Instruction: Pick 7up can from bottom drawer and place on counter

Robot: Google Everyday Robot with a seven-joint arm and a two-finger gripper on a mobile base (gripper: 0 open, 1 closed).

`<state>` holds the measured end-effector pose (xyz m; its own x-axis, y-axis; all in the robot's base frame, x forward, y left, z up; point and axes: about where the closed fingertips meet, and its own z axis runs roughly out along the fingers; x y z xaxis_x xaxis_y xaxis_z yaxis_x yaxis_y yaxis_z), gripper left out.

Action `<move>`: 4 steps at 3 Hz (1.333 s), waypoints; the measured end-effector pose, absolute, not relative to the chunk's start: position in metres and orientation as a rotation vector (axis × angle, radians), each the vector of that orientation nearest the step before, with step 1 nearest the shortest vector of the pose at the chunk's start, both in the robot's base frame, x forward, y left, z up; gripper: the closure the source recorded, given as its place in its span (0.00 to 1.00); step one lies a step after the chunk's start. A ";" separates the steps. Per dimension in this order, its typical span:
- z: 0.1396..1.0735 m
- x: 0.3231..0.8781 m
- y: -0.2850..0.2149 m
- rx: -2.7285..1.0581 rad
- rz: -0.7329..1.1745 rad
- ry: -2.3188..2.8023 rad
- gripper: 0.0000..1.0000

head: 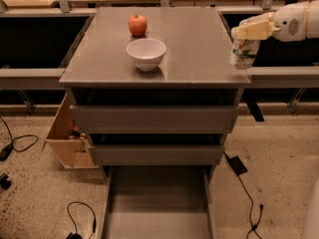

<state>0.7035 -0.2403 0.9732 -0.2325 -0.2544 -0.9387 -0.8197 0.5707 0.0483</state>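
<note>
My gripper (247,35) is at the right edge of the counter (194,39), shut on the 7up can (242,54). The silvery-white can with green markings hangs upright below the pale fingers (251,30), by the counter's right front corner and above its top. The white arm comes in from the right. The bottom drawer (157,203) is pulled open at the bottom of the view, and its grey tray shows nothing inside.
A white bowl (146,53) and a red apple (137,24) stand on the left half of the counter. Two grey drawers (152,118) sit above the open one. A cardboard box (67,136) leans at the cabinet's left. Cables lie on the floor.
</note>
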 end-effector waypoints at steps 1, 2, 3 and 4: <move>0.997 0.705 -0.245 -0.887 0.651 1.736 1.00; 0.997 0.705 -0.245 -0.887 0.651 1.736 1.00; 1.002 0.721 -0.228 -0.913 0.656 1.695 1.00; 1.011 0.759 -0.190 -0.905 0.682 1.646 1.00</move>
